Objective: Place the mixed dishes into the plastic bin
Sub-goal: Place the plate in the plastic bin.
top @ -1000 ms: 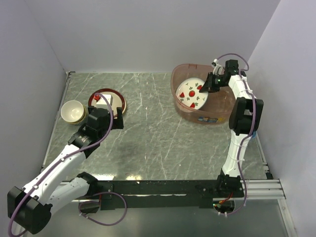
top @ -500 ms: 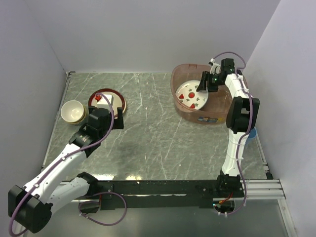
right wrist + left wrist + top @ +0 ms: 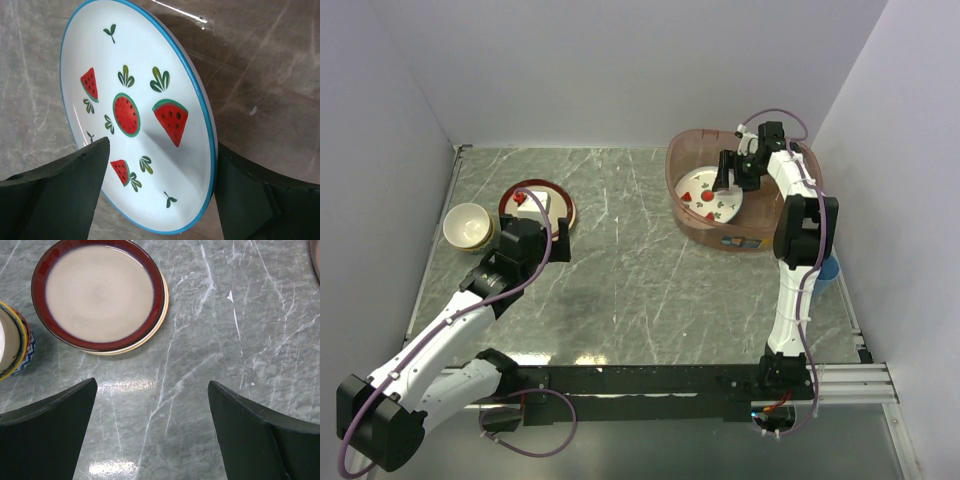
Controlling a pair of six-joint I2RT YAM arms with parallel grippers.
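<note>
The plastic bin (image 3: 767, 216) stands at the back right. Inside it a white plate with red watermelon shapes (image 3: 706, 194) (image 3: 135, 115) rests tilted against the bin's bottom. My right gripper (image 3: 729, 174) (image 3: 160, 197) hangs open over the plate's back right rim, its fingers on either side and not gripping. At the back left lies a red-rimmed plate (image 3: 537, 198) (image 3: 99, 292) stacked on a yellow-orange plate (image 3: 154, 330), with a cream bowl (image 3: 468, 225) beside them. My left gripper (image 3: 542, 218) (image 3: 152, 432) is open and empty above the table just in front of that stack.
A light blue cup (image 3: 830, 268) stands at the right table edge, partly hidden behind the right arm. A bowl with a patterned outside (image 3: 12, 347) shows at the left edge of the left wrist view. Grey walls close in the table on three sides.
My right gripper opened and let go of the watermelon plate, which dropped lower into the bin. The right wrist shifted a little left. The left arm has not moved.
</note>
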